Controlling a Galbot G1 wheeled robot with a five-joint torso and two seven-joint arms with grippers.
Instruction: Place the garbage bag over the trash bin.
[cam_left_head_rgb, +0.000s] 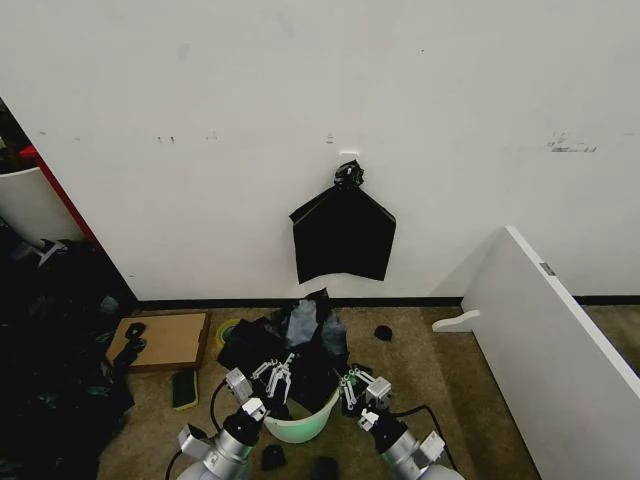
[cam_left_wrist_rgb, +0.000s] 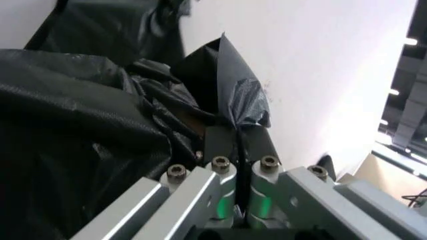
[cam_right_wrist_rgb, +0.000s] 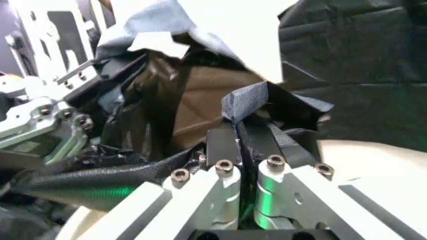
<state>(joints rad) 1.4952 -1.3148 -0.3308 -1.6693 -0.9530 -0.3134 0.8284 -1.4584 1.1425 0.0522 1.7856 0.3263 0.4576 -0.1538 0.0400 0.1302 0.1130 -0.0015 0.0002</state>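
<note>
The white trash bin (cam_left_head_rgb: 300, 424), pale green low down, stands on the carpet between my two arms. The black garbage bag (cam_left_head_rgb: 296, 345) is held up, crumpled, in the air over it. My left gripper (cam_left_head_rgb: 275, 378) is at the bin's left rim, shut on a fold of the bag (cam_left_wrist_rgb: 227, 85); in the left wrist view its fingertips (cam_left_wrist_rgb: 237, 131) are closed together on the plastic. My right gripper (cam_left_head_rgb: 352, 388) is at the right rim and, as the right wrist view shows (cam_right_wrist_rgb: 239, 131), is shut on another edge of the bag (cam_right_wrist_rgb: 267, 100). The bin's inside is hidden.
A flat black bundle (cam_left_head_rgb: 343, 235) hangs knotted on the white wall. A large white slanted panel (cam_left_head_rgb: 550, 340) stands to the right. A cardboard box (cam_left_head_rgb: 160, 340) and green tape roll (cam_left_head_rgb: 228, 330) lie left. Small black scraps (cam_left_head_rgb: 383, 333) dot the carpet.
</note>
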